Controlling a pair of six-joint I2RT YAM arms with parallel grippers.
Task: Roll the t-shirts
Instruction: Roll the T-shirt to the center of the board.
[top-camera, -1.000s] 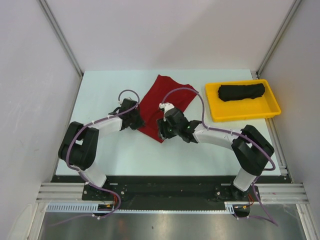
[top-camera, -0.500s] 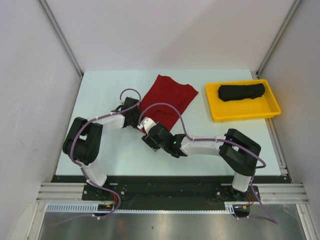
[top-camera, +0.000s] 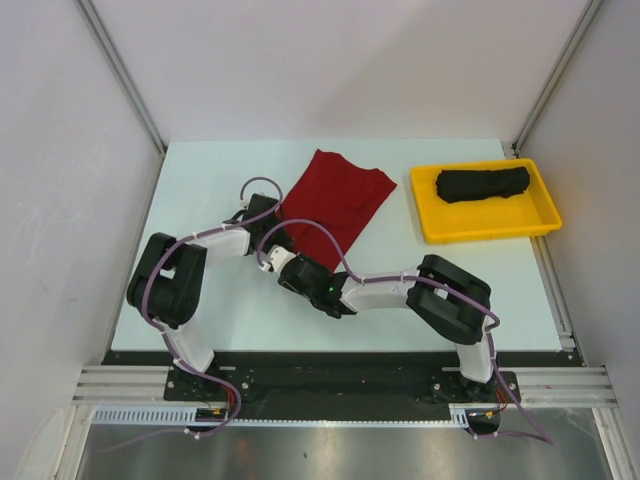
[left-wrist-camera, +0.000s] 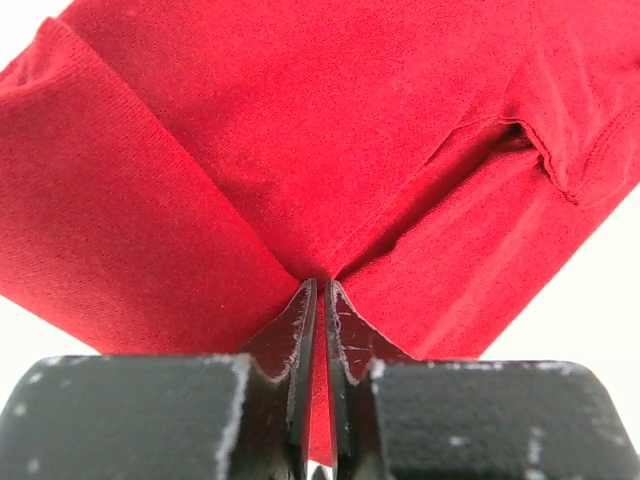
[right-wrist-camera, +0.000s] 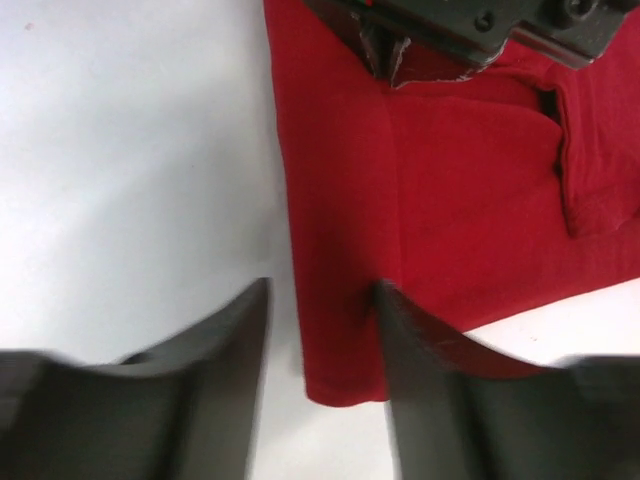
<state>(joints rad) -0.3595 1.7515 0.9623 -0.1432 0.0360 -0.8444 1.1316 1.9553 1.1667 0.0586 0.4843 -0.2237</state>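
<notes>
1. The spread t-shirt (top-camera: 335, 195) lies on the table (top-camera: 200, 300), mid-width and toward the far edge, set diagonally.
2. The tray (top-camera: 490, 232) sits on the table right of the spread t-shirt, apart from it, near the far right corner.
3. The rolled t-shirt (top-camera: 482, 184) lies in the tray, running left to right.
4. The left gripper (left-wrist-camera: 320, 285) is at the spread t-shirt's near-left edge, touching the cloth.
5. The right gripper (right-wrist-camera: 320, 290) is just in front of the left gripper at the shirt's near corner, one finger over bare table and the other over cloth.

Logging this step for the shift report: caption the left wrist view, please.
Left pincer pinching a crease of the red t-shirt, which lies spread over the white table.
</notes>
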